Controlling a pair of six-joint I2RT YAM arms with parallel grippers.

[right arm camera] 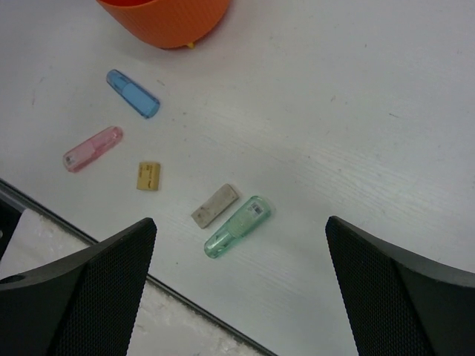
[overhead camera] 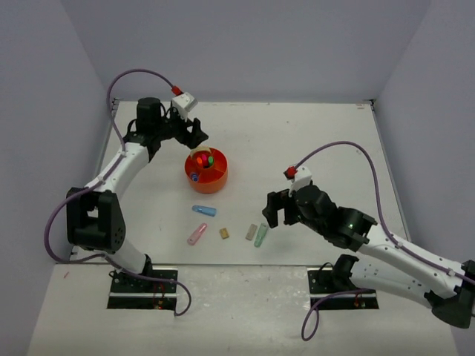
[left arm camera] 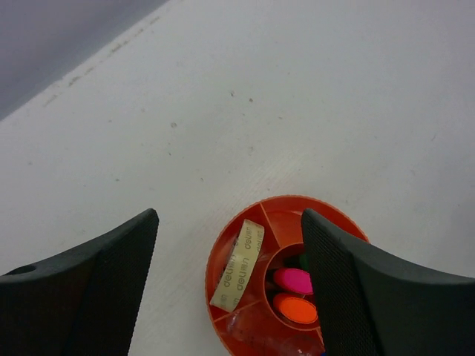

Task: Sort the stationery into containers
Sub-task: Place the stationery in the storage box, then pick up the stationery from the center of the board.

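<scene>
While both grippers' (left arm camera: 230, 219) (right arm camera: 239, 222) jaws stand wide, three capsules (right arm camera: 133, 93) (right arm camera: 92, 148) (right arm camera: 237, 226) and two blocks (right arm camera: 148, 176) (right arm camera: 214, 205) lie outside one organiser (right arm camera: 171, 22)

**White table walled in on three sides**

We see a white table (overhead camera: 319, 133) filling the middle of the overhead view. It is closed in by a back wall (overhead camera: 245, 44) at 12 o'clock, a left wall (overhead camera: 33, 126) at 9 o'clock and a right wall (overhead camera: 441, 111) at 3 o'clock, all a plain lavender-grey. At 6 o'clock a paler, rougher front board (overhead camera: 237, 326) meets the table's near edge along a dark seam (overhead camera: 245, 265). On that board, towards 8 o'clock, we spot a faint reddish mark (overhead camera: 65, 274). In the left wrist view we make out a few dark specks (left arm camera: 231, 94) on the tabletop, between 11 and 12 o'clock.
</scene>
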